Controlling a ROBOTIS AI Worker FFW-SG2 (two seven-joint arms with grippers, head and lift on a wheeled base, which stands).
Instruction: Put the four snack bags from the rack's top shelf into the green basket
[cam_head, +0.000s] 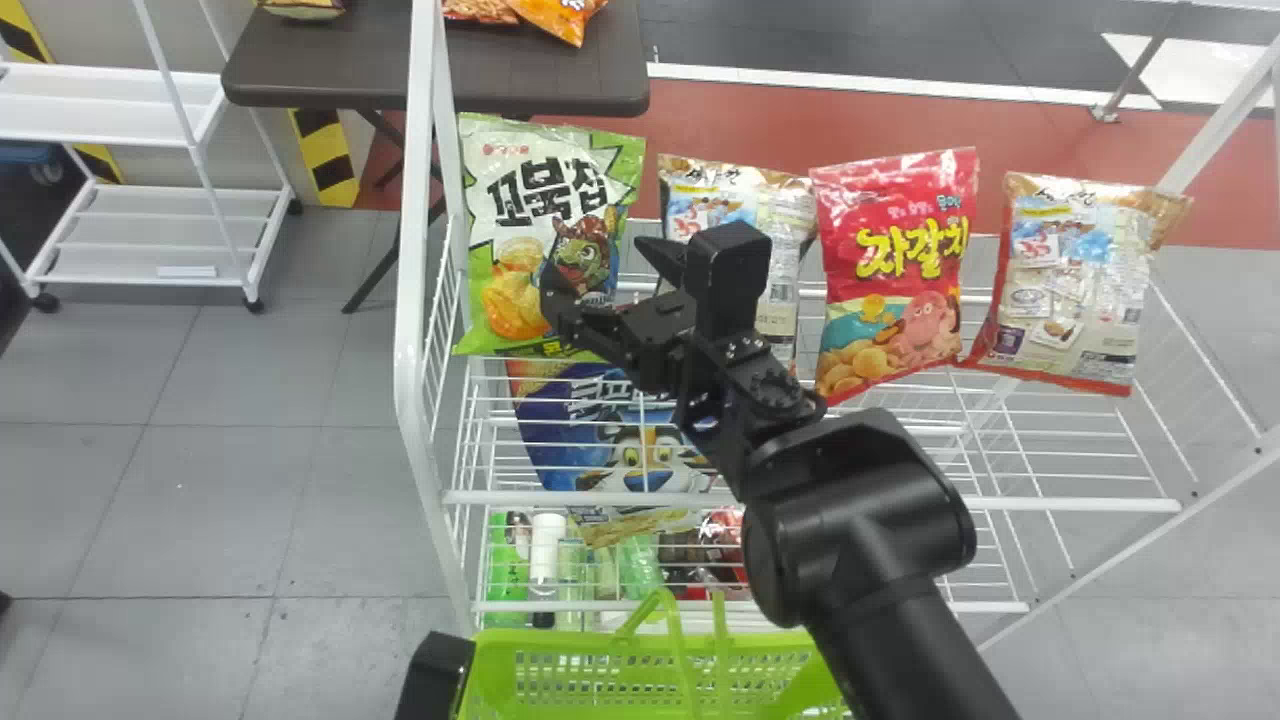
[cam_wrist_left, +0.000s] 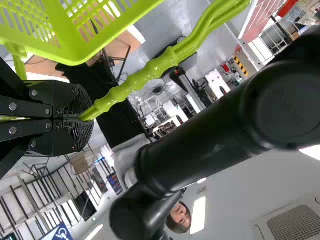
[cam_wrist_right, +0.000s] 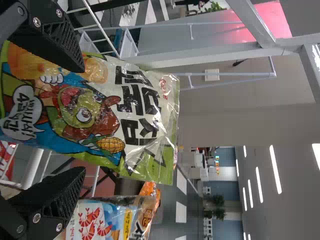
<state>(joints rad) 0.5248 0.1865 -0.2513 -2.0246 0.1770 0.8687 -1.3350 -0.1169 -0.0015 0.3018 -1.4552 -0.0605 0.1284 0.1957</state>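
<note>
Your right gripper (cam_wrist_right: 83, 120), fingers apart, faces the upright green-and-white snack bag (cam_head: 510, 228), leftmost on the white wire rack's top shelf (cam_head: 1050, 504); centre, then pinch gently. Your left gripper (cam_wrist_left: 89, 119) clamps the lime-green plastic basket (cam_head: 565, 639) by its handle (cam_wrist_left: 136, 81).

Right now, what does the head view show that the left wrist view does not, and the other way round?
Head view's own: the right pincer in front of the green-and-white bag, and, towards the robot's right along the top shelf, a shrimp-picture bag, the red bag and another pale bag.

Left wrist view's own: the left pincer shut on the ribbed handle, with a ceiling light and a blue wheelchair sign beyond.

Shared: the green basket.
</note>
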